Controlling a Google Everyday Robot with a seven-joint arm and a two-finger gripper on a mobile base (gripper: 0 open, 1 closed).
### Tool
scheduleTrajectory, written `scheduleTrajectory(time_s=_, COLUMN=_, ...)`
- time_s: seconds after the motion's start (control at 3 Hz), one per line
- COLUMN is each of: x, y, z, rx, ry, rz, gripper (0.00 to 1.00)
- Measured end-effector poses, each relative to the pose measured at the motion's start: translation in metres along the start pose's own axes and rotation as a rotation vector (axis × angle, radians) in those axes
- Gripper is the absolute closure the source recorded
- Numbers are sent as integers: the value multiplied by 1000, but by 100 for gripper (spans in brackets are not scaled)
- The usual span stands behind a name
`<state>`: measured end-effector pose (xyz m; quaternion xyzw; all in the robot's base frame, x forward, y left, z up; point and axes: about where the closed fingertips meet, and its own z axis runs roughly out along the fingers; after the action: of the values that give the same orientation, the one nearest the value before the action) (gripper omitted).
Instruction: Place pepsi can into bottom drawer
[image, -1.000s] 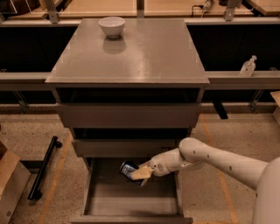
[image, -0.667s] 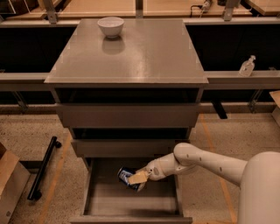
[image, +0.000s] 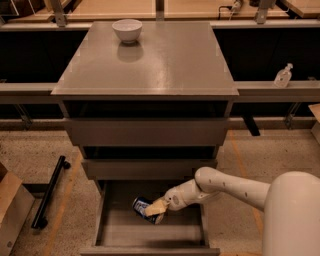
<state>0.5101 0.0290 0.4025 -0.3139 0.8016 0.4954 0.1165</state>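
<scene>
- Three drawers front the table (image: 150, 65); the two upper drawers (image: 147, 131) sit nearly closed, and the bottom drawer (image: 145, 234) is pulled well out, its floor bare.
- One arm (image: 227, 186) reaches in from the right, with the gripper (image: 154, 210) inside the open drawer's outline, below the middle drawer's front.
- Gripper state: its fingers are closed around the pepsi can (image: 141, 204), which is tilted with one silver end pointing up and left.
- Change over the last second: the can has come down from just under the middle drawer's front to deeper in the drawer's opening, and the arm has bent lower with it.
- Meaning for the task: the carry is judged almost finished. The can is over the drawer's floor, so what remains is to set it down and let go.
- Contact between the can and the drawer's floor cannot be told from this view.
- Unchanged: a white bowl (image: 127, 30) at the table's back left, a clear pump bottle (image: 283, 76) on the ledge to the right, and a black bar (image: 49, 197) on the floor.
- Writing: the can shows dark blue with a pale patch, but no letters can be read. The bottle's label is likewise unreadable.
</scene>
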Motion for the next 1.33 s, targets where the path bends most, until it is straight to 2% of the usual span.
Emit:
scheduleTrajectory(time_s=0.33, x=25, y=-22, z=23, rx=-33, ry=13, rz=80, gripper=100)
scheduleTrajectory(time_s=0.67, x=55, y=-57, z=46, rx=-55, ry=17, rz=162, gripper=100)
scheduleTrajectory(time_s=1.0, x=75, y=-83, z=62, rx=-66, ry=33, rz=217, gripper=100)
scheduleTrajectory(time_s=1.33, x=78, y=-88, z=64, rx=-66, ry=32, rz=223, gripper=100)
